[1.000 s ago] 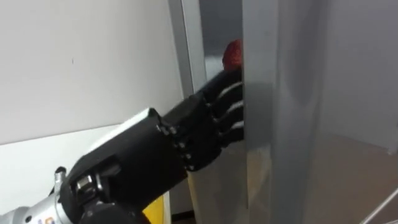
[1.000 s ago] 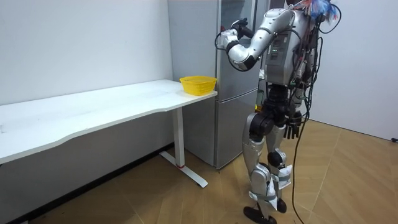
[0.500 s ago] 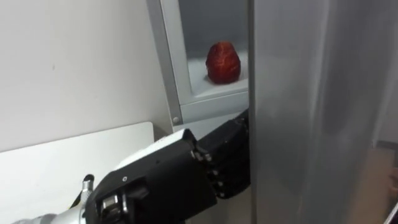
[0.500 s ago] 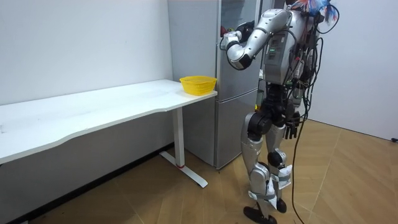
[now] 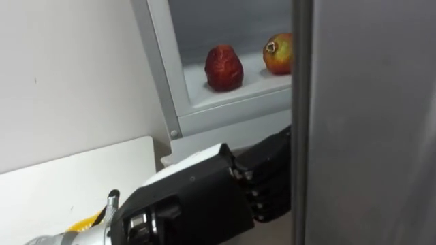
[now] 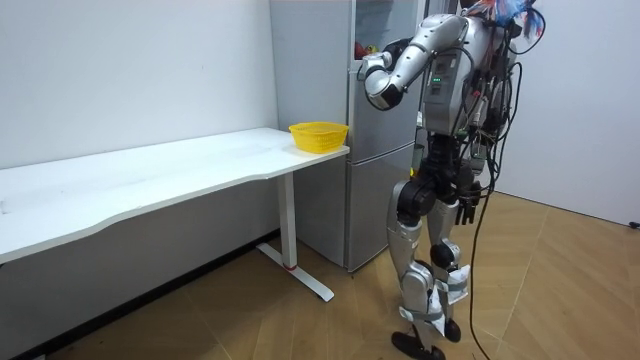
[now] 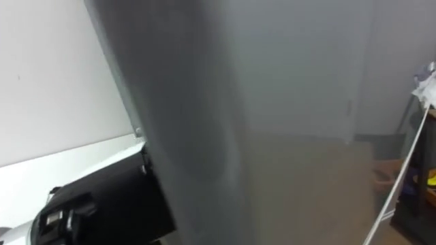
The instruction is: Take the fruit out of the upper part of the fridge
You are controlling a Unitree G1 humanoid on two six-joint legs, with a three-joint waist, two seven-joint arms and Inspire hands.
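Red fruit [image 5: 224, 68] on fridge shelf [image 5: 235, 95]: likely firm, light, apt to roll; I'd cup its middle; whether my left hand [image 5: 204, 201] is closed I cannot tell, its fingertips being hidden behind the door [image 5: 368, 122].

My left hand [image 5: 262, 180] is black; above it sit a dark red wrinkled fruit [image 5: 224, 67] and a red-yellow round fruit [image 5: 278, 54].

Grey fridge door [image 7: 218, 102] is standing close, spanning the middle. Black left hand [image 7: 102, 204] is showing at lower left, just beside the door's left edge. White table [image 7: 75, 169] is lying left, wooden floor [image 7: 320, 180] far right.
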